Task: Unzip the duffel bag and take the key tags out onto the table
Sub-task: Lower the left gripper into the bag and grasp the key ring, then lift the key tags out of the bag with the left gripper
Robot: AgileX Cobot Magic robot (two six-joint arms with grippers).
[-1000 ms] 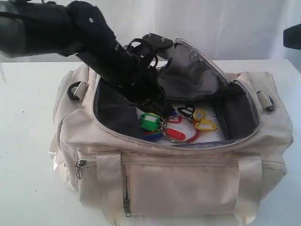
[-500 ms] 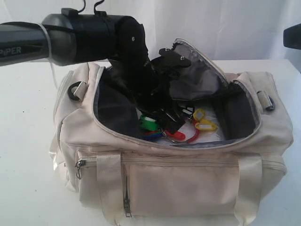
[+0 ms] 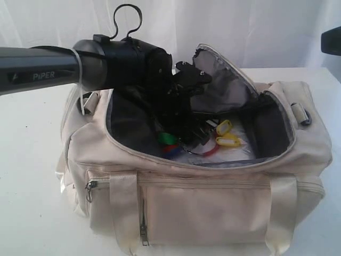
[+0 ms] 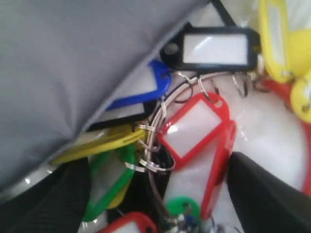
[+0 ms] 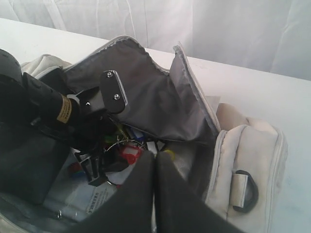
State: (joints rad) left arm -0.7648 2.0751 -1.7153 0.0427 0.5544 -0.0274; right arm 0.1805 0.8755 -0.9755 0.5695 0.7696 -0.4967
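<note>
two arms at duffel bag [image 3: 213,208]: left gripper [image 4: 156,191] pitched down inside, fingers [image 4: 51,199] spread astride key tags [image 4: 194,126]; right gripper [image 5: 154,187] clenched, outside.

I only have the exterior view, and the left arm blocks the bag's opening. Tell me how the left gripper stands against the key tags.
Observer: The left wrist view shows the left gripper open, with one of its fingers on each side of the key tags and not closed on them.
Operator: Report anything caught.
Observer: The blue tag lies partly under the grey lining.
Operator: Now the right gripper.
Observer: The right wrist view shows the right gripper shut, with nothing between its fingers.
</note>
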